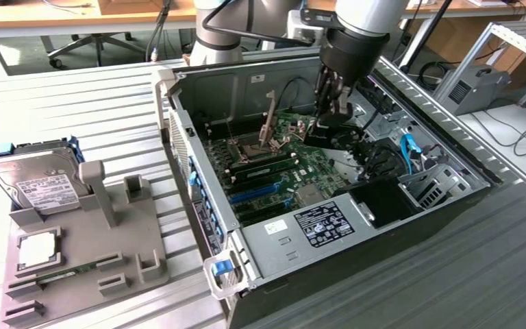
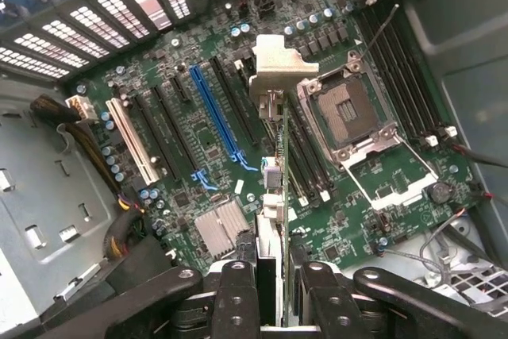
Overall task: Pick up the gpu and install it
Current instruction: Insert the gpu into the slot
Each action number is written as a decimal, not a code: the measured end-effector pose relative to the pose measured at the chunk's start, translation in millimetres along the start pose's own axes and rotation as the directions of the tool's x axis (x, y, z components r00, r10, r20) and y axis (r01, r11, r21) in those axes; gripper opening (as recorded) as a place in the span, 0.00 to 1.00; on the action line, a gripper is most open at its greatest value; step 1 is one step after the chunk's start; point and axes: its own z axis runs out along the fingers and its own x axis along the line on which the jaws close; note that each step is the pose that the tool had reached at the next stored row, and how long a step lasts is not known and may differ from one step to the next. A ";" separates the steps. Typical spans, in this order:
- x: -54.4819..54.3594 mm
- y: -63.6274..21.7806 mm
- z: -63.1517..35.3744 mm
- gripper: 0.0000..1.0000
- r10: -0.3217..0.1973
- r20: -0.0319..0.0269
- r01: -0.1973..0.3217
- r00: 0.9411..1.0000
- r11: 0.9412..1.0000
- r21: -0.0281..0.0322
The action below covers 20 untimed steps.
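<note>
My gripper [image 1: 330, 110] is lowered into the open computer case [image 1: 179, 130] and is shut on the gpu [image 1: 329, 135], a dark card hanging below the fingers. In the wrist view the gpu [image 2: 274, 188] is seen edge-on, with its silver metal bracket [image 2: 282, 65] at the far end, and the two black fingers [image 2: 238, 299] clamp it from both sides. The card hangs above the green motherboard [image 2: 381, 172], between the long blue slot [image 2: 214, 113] and the open processor socket [image 2: 349, 109]. It is apart from the board.
A power supply [image 1: 322, 223] and a black drive bay [image 1: 386, 202] fill the case's near end, and cables [image 1: 409, 154] run along its side wall. On the exterior view's left, a grey holder [image 1: 90, 260] carries a hard drive in a blue frame [image 1: 30, 181], a processor [image 1: 36, 250] and a green memory stick [image 1: 62, 275].
</note>
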 end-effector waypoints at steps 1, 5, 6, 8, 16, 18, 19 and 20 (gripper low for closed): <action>0.0 0.0 0.0 0.26 -0.006 0.000 0.006 1.000 1.000 0.000; 0.0 -0.1 0.1 0.26 -0.033 -0.001 0.033 0.999 0.999 -0.001; -0.1 -0.1 0.1 0.26 -0.039 -0.001 0.039 0.999 0.999 -0.001; -0.1 -0.2 0.1 0.26 -0.052 -0.001 0.052 0.999 0.999 -0.001; -0.2 -0.5 0.4 0.26 -0.133 -0.003 0.133 0.991 0.991 -0.003; -0.2 -0.5 0.4 0.26 -0.148 -0.003 0.148 0.989 0.989 -0.003; -0.2 -0.5 0.4 0.26 -0.160 -0.004 0.160 0.987 0.987 -0.003; -0.2 -0.5 0.5 0.26 -0.167 -0.004 0.167 0.986 0.986 -0.004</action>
